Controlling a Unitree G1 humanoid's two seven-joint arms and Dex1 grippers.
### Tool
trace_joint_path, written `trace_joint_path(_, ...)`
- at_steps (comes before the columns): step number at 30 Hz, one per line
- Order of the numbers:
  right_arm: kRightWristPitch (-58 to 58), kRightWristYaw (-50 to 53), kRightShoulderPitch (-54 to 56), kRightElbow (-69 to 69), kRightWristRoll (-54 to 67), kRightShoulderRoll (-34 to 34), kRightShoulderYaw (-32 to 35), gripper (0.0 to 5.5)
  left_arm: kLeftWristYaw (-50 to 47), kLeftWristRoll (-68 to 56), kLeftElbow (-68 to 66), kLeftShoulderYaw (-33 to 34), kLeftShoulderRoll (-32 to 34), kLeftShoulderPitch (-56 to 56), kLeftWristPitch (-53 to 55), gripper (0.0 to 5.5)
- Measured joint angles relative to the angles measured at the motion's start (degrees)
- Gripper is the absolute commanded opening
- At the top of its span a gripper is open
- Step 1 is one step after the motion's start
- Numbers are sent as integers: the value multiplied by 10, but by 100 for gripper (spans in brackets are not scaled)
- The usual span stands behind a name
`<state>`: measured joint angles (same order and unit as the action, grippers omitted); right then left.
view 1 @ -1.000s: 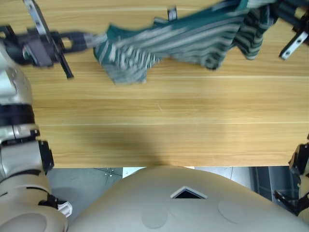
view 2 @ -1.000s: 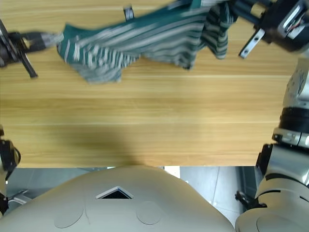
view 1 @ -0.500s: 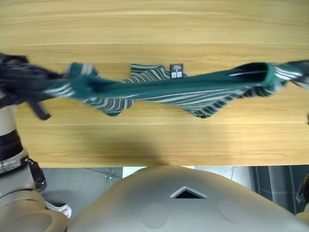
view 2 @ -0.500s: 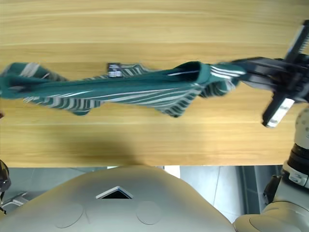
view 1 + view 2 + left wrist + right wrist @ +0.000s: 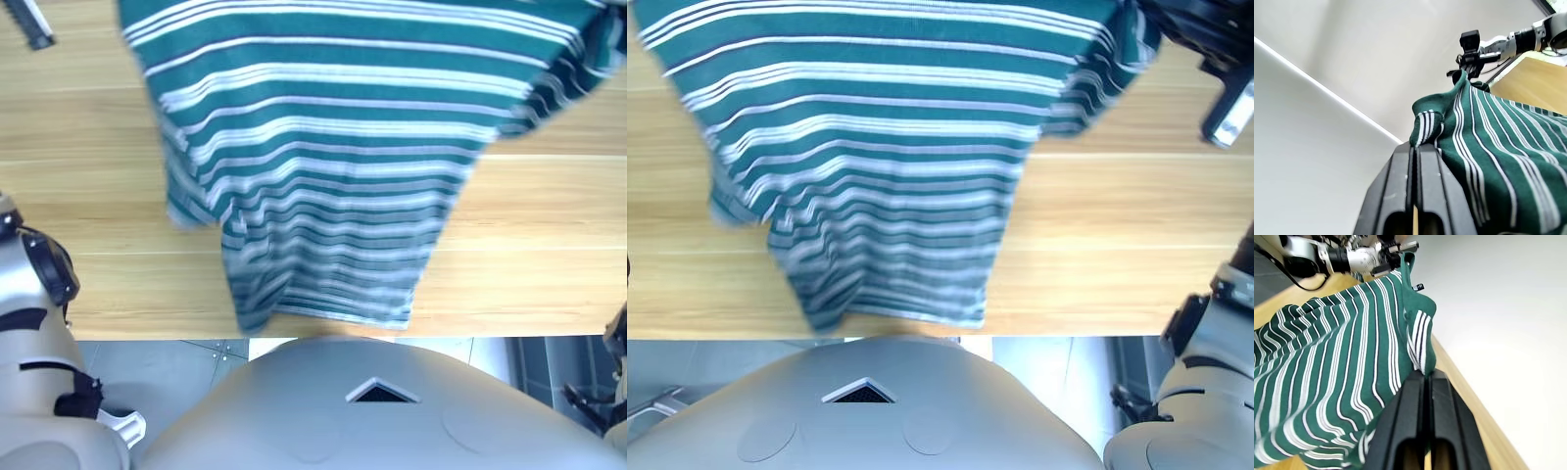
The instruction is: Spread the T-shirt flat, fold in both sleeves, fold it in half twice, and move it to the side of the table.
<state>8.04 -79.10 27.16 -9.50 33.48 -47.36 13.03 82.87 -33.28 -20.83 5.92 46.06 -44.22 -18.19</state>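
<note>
T-shirt (image 5: pixel 323 147) hangs spread (hem near table (image 5: pixel 549 245) edge).

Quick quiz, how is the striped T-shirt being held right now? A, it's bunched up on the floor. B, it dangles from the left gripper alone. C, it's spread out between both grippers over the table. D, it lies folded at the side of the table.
C: the left gripper and the right gripper are each shut on a pinch of the T-shirt, which spreads wide over the table.
</note>
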Motion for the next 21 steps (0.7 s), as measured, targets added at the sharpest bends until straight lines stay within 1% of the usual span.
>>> trace_joint_path(2,18,32,79,-105,-95,21,-63,0,-17,83,-114,-52,-21,-60,-16,4)
trace_joint_path(4,28,95,157,-215,-186,45,-125,0,-80,170,-218,-106,-44,-114,-17,4)
trace_joint_path(7,27,267,292,-388,-329,89,-213,0,-258,312,-364,-191,-88,-205,7,4)
trace_joint_path(9,20,388,366,-461,-392,112,-250,0,-381,366,-421,-213,-111,-258,27,4)
trace_joint_path(11,23,506,433,-515,-433,128,-262,0,-491,382,-460,-208,-129,-313,33,4)
trace_joint_path(14,52,647,520,-567,-461,131,-261,0,-617,385,-499,-181,-141,-399,15,4)
trace_joint_path(16,110,754,580,-597,-484,122,-250,0,-716,404,-517,-159,-136,-463,-52,4)
trace_joint_path(17,145,779,588,-603,-491,109,-247,0,-741,414,-517,-155,-125,-472,-92,4)
trace_joint_path(19,196,782,554,-605,-504,89,-248,0,-755,447,-513,-167,-108,-427,-150,4)
trace_joint_path(21,229,775,496,-606,-508,90,-253,0,-762,470,-514,-180,-115,-348,-186,4)
